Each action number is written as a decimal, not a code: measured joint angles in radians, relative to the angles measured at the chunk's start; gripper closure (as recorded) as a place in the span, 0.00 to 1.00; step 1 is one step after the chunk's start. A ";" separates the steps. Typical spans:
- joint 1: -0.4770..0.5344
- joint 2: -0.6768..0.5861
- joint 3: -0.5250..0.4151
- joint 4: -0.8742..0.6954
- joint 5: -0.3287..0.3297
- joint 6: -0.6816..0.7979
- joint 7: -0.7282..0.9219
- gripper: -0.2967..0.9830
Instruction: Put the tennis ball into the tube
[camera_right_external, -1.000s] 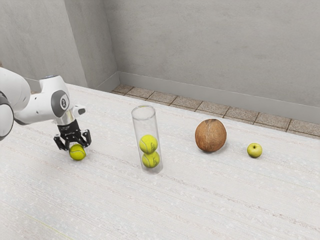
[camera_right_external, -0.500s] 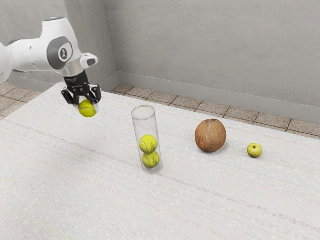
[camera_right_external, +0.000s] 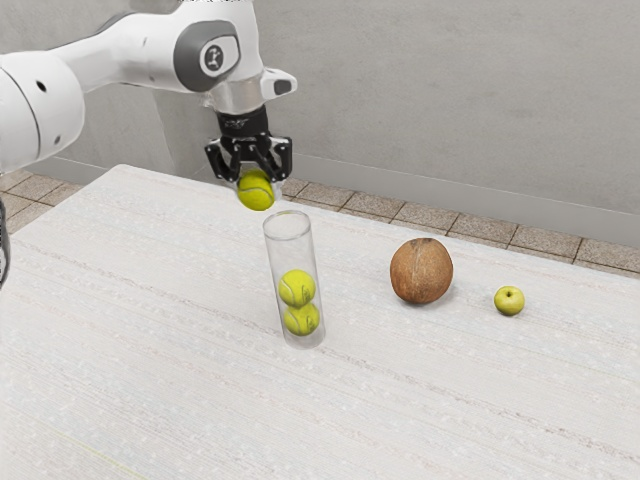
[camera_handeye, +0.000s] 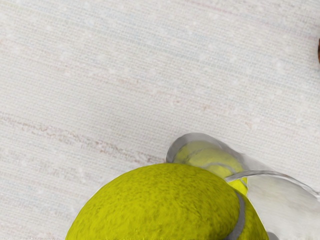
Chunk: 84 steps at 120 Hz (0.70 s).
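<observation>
Exterior cam: set back at the arm's (camera_right_external: 130, 48) side, raised, angled down across the table (camera_right_external: 180, 370) toward the grey wall (camera_right_external: 430, 100) along the top of frame; arm enters upper left, tube (camera_right_external: 290, 256) just left of centre, coconut (camera_right_external: 421, 271) right of centre. Wrist cam: rides on the arm, much closer in, facing down at the tabletop, tennis ball (camera_right_external: 256, 190) large at lower edge, tube lower right. Overlap: ball, tube, some tabletop, plus a coconut sliver at the wrist view's right edge.
</observation>
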<state>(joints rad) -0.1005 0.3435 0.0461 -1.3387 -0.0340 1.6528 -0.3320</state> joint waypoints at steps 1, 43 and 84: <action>-0.002 0.001 -0.001 0.001 0.000 -0.001 -0.004 0.57; -0.038 0.031 -0.039 0.004 -0.009 -0.018 -0.150 0.56; -0.038 0.028 -0.027 -0.013 -0.031 0.017 -0.199 0.33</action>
<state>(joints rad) -0.1383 0.3710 0.0186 -1.3513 -0.0655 1.6694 -0.5313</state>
